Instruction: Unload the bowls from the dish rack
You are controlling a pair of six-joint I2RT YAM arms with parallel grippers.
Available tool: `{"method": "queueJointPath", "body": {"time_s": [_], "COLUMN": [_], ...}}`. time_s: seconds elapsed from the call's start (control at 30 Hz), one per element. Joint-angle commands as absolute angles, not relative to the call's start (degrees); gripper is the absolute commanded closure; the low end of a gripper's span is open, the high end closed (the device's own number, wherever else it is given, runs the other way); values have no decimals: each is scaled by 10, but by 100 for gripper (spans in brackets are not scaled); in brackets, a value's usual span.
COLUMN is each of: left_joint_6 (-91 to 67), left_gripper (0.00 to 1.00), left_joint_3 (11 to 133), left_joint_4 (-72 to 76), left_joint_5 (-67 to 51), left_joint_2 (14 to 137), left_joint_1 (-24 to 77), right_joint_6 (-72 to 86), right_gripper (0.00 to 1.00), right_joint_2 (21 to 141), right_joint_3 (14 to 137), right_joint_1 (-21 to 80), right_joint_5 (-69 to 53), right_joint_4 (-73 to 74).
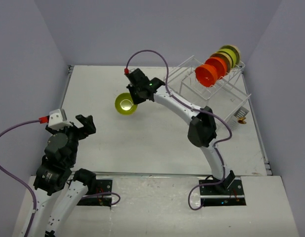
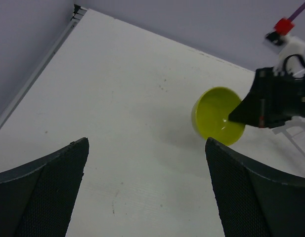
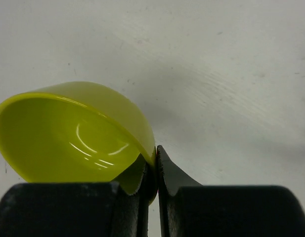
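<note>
My right gripper (image 1: 135, 98) is shut on the rim of a yellow-green bowl (image 1: 125, 103), holding it tilted just above the table's middle-left. The bowl also shows in the right wrist view (image 3: 73, 133), pinched at its right rim between the fingers (image 3: 169, 173), and in the left wrist view (image 2: 216, 114). The white wire dish rack (image 1: 211, 86) stands at the back right with orange-red bowls (image 1: 209, 73) and yellow-green and cream bowls (image 1: 229, 54) standing on edge in its upper tier. My left gripper (image 1: 85, 126) is open and empty at the near left.
A small tan object (image 1: 241, 120) lies by the rack's near right corner. The right arm's purple cable (image 1: 147, 54) loops above the table's back. Grey walls enclose the table on three sides.
</note>
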State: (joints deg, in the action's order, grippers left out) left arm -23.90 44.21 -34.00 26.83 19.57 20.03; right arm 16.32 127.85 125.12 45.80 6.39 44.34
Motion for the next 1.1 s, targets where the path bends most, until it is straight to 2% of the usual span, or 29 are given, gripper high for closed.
{"method": "queueJointPath", "body": {"time_s": [0.0, 0.07, 0.2, 0.33, 0.4, 0.43, 0.6, 0.73, 0.8, 0.83, 0.87, 0.9, 0.93, 1.0, 1.07], "left_joint_6": [-255, -254, -251, -249, -249, -249, -246, -243, -237, -236, -232, -230, -229, -222, -221], "left_gripper": [0, 0, 0, 0, 0, 0, 0, 0, 0, 0, 0, 0, 0, 0, 0], "left_joint_3": [451, 451, 452, 451, 451, 451, 448, 447, 443, 440, 440, 442, 443, 446, 450], "left_joint_4": [-340, -340, -339, -337, -337, -337, -333, -331, -323, -320, -317, -316, -316, -316, -321], "left_joint_5": [301, 301, 292, 282, 281, 280, 275, 263, 244, 238, 226, 220, 214, 200, 200], "left_joint_2": [178, 179, 191, 199, 202, 202, 203, 214, 221, 235, 246, 257, 281, 302, 324], "left_joint_1": [201, 201, 201, 201, 201, 201, 201, 201, 202, 202, 202, 202, 202, 202, 201], "right_joint_6": [241, 249, 251, 237, 235, 236, 232, 182, 128, 108, 86, 35, 6, -120, -165], "right_gripper": [100, 100, 100, 98, 54, 50, 44, 45, 45, 45, 45, 44, 41, 36, 35], "right_joint_2": [1373, 1421, 1431, 1447, 1436, 1427, 1351, 1201, 1096, 1059, 1021, 986, 923, 875, 846], "right_joint_3": [1368, 1417, 1381, 1403, 1389, 1383, 1355, 1315, 1272, 1208, 1173, 1134, 1058, 987, 948], "right_joint_1": [459, 457, 456, 454, 454, 454, 454, 460, 463, 468, 468, 469, 468, 461, 435], "right_joint_5": [3, -15, -18, -21, -24, -25, -14, 36, 128, 181, 299, 355, 415, 560, 597], "right_joint_4": [500, 508, 484, 509, 505, 501, 494, 506, 505, 491, 477, 442, 416, 354, 320]}}
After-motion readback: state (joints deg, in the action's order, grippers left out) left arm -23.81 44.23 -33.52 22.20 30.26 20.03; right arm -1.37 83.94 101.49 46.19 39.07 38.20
